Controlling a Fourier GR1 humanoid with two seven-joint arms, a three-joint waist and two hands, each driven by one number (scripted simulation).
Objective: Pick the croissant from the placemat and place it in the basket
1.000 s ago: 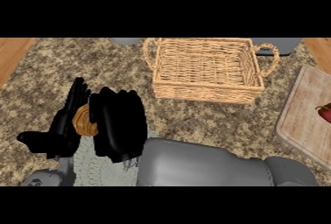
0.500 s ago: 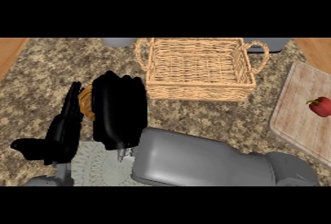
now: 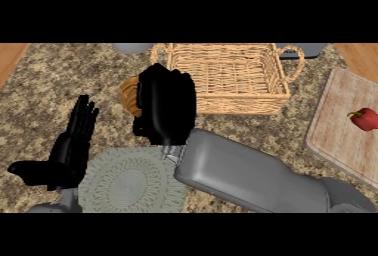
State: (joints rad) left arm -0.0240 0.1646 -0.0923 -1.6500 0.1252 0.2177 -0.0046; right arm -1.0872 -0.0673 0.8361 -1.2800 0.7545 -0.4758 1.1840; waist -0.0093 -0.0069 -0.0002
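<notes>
One thing carried: the croissant, its brown edge showing at the left side of my right hand, just left of the basket.
Right hand: fingers curled round the croissant and hiding most of it; I hold it at the basket's left wall, by the near-left corner.
What changed: over the last second my right hand has lifted the croissant off the placemat and swung it up and to the right, from a spot well short of the basket to right beside its rim.
Placemat: pale, round-edged, now bare, lying well toward me from the basket and just left of my grey forearm.
Meaning for the task: the pick looks done and the carry is most of the way through; the croissant is not yet over the basket's opening.
Next move, as I judge it: a little further right and over the left wall, then let go above the wicker floor.
Risk: clipping the wall or the near handle on the way in.
Left hand: open, fingers straight, resting far left of the basket, beside the placemat.
Also there: a cutting board right of the basket, with a red pepper on it.
</notes>
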